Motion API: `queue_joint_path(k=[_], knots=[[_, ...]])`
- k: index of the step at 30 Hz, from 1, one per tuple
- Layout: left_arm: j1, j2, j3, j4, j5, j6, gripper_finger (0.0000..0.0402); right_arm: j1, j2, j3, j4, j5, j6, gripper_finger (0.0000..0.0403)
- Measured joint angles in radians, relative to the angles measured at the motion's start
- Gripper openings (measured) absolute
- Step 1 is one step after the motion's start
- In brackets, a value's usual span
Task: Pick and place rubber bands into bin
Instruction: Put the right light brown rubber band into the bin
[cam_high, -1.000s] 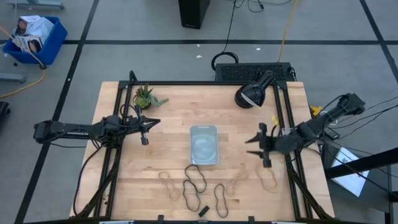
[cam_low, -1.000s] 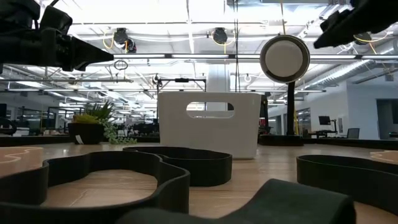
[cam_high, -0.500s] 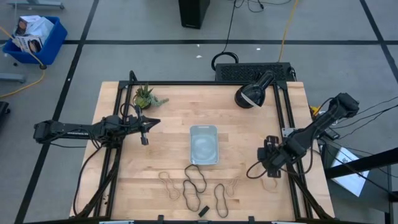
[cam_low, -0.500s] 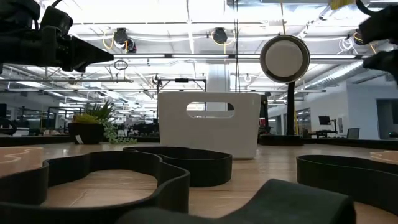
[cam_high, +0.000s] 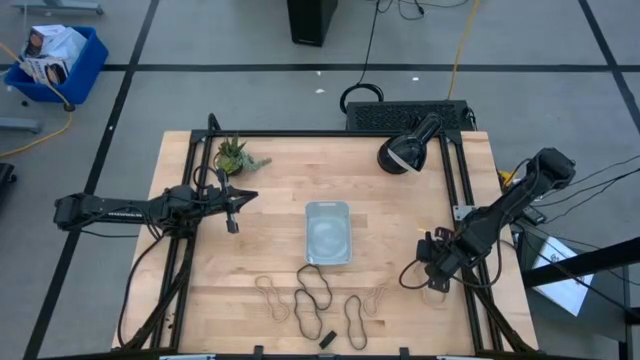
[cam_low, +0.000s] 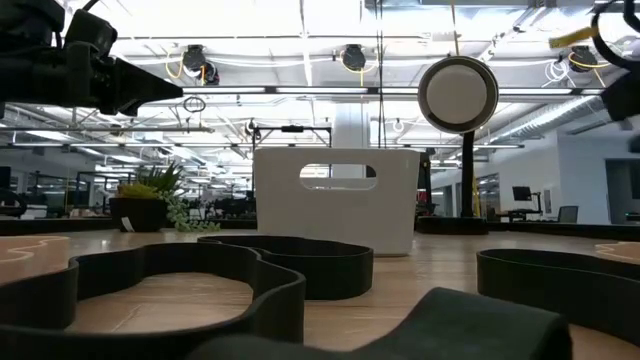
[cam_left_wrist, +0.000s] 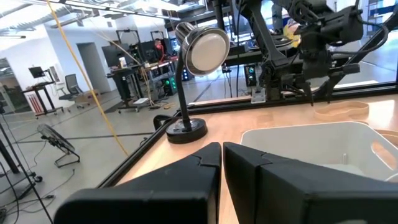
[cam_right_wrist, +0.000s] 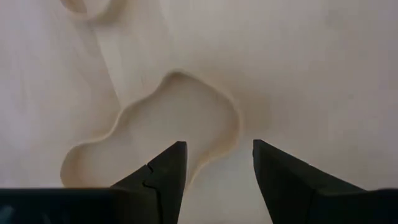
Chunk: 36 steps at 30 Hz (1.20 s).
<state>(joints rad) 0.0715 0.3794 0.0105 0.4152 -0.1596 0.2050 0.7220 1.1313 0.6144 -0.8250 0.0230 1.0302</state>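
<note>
High view: the bin (cam_high: 328, 232) sits mid-table and looks empty. Five or so bands lie along the near edge: two black loops (cam_high: 314, 291), tan ones either side, and one tan band (cam_high: 434, 291) well to the right. The right gripper (cam_high: 432, 272) hangs over that tan band, pointing down. The left gripper (cam_high: 232, 206) waits left of the bin, off the table surface.

Low view: black bands (cam_low: 300, 262) stand on edge in the foreground, the bin (cam_low: 335, 198) behind them. The left gripper shows up top left.

Left wrist view: left fingers (cam_left_wrist: 199, 168) nearly together, nothing between them.

Right wrist view: right gripper (cam_right_wrist: 216, 165) part open, nothing held, the tan band (cam_right_wrist: 155, 134) beneath it, one strand running between the fingers.

Assessment: the band looks light, thin and floppy, standing on edge on the wood. It will likely sag and stretch when lifted. Best hold appears to be one strand straddled by the fingers and pinched close to the table.
</note>
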Motion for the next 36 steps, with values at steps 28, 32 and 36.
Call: queue_joint_path(k=[28,32,36], knots=[[0.0,0.0,0.0,0.0,0.0,0.003,0.0026,0.033,-0.002,-0.203,0.2,0.032,0.156,0.0008],[0.0,0.0,0.0,0.0,0.0,0.003,0.0026,0.031,-0.002,-0.188,0.196,0.044,0.124,0.0008],[0.0,0.0,0.0,0.0,0.0,0.003,0.0026,0.031,-0.01,-0.119,0.118,0.125,0.054,0.0004]])
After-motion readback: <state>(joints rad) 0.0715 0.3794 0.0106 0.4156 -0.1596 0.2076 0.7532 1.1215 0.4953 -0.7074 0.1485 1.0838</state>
